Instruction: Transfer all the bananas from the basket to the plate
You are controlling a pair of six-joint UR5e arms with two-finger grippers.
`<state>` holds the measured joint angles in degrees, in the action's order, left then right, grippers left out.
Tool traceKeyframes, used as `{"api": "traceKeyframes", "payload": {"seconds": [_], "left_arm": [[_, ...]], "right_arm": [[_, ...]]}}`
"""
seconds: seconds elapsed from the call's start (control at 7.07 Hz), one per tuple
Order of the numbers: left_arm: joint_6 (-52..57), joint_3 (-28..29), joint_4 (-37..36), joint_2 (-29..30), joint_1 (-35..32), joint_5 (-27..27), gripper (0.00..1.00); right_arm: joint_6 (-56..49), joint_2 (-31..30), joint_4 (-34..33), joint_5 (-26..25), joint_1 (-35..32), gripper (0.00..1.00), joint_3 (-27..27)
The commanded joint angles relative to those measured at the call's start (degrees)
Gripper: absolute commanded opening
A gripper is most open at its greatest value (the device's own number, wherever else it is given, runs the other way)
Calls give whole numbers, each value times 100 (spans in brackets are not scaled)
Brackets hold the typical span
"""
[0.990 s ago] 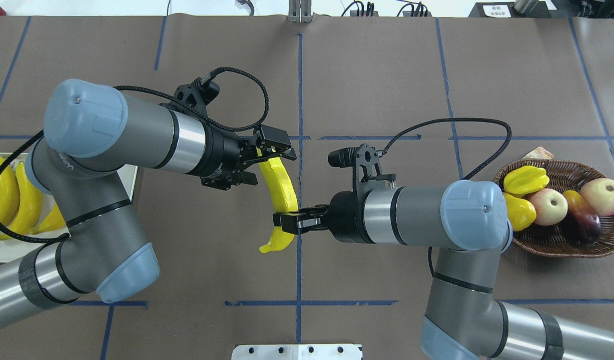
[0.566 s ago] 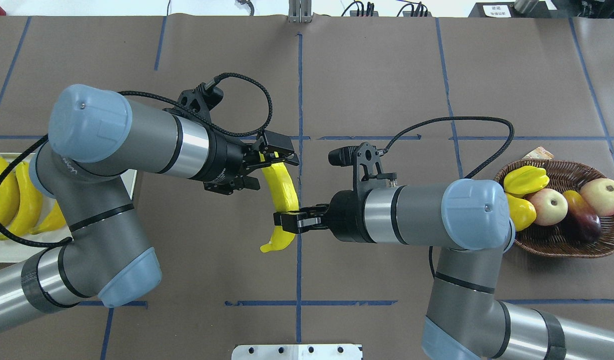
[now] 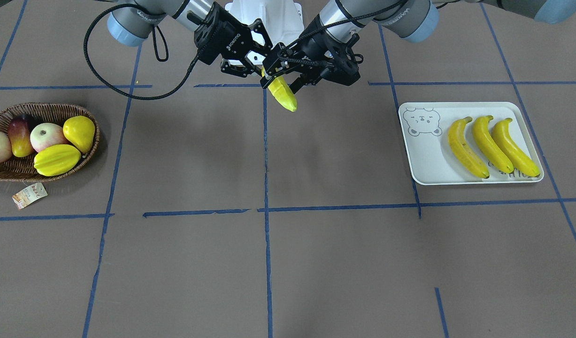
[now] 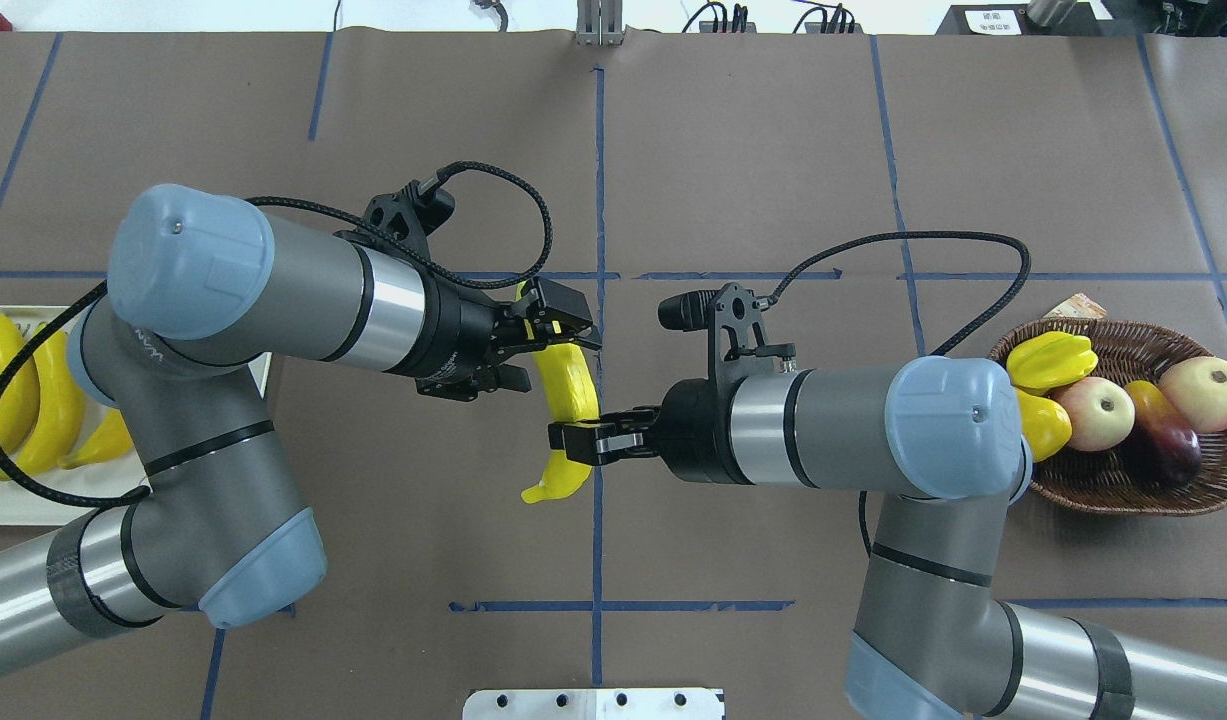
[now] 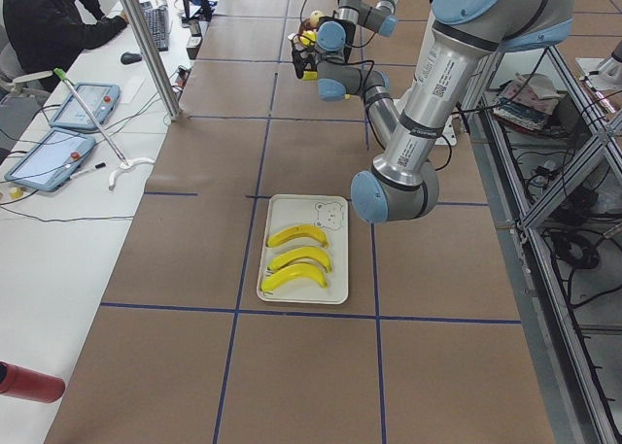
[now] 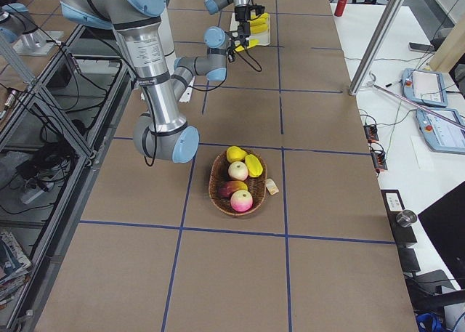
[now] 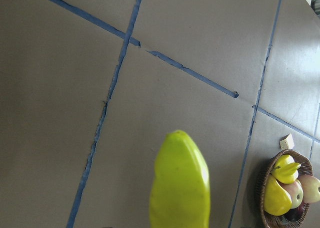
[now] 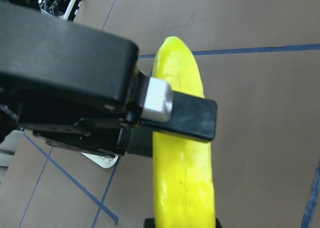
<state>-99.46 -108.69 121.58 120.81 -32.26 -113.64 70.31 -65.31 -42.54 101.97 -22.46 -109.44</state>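
A yellow banana (image 4: 565, 385) hangs in the air over the table's middle, also in the front view (image 3: 284, 97). My right gripper (image 4: 570, 442) is shut on its lower part. My left gripper (image 4: 545, 348) is open, its fingers on either side of the banana's upper end; in the right wrist view one pad (image 8: 192, 119) lies across the banana (image 8: 185, 183). Three bananas (image 3: 487, 145) lie side by side on the white bear plate (image 3: 424, 159), under my left arm. The wicker basket (image 3: 15, 174) at my right shows no banana.
The basket (image 4: 1113, 495) holds a starfruit (image 4: 1048, 360), a yellow pear (image 4: 1038, 425), two apples and a dark mango. Its paper tag (image 3: 29, 195) lies on the table beside it. Blue tape lines cross the brown table cover.
My left gripper has moved nearer along the banana towards my right gripper, and its fingers now sit around the upper end. My right gripper and the banana have stayed in place.
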Motion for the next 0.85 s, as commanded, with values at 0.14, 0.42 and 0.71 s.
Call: {"api": "traceKeyframes", "payload": {"seconds": [0.14,0.42,0.71], "left_arm": [[103,-29,6,-57,18,-9,0],[103,-20,6,-66,18,-9,0],[103,-20,6,-66,18,0,0]], "right_arm": [[9,-61,-44,-19,-12,99,-25],[9,-70,-70,-98,-12,100,-77],[9,-70,-462,-64,-21,100,-356]]}}
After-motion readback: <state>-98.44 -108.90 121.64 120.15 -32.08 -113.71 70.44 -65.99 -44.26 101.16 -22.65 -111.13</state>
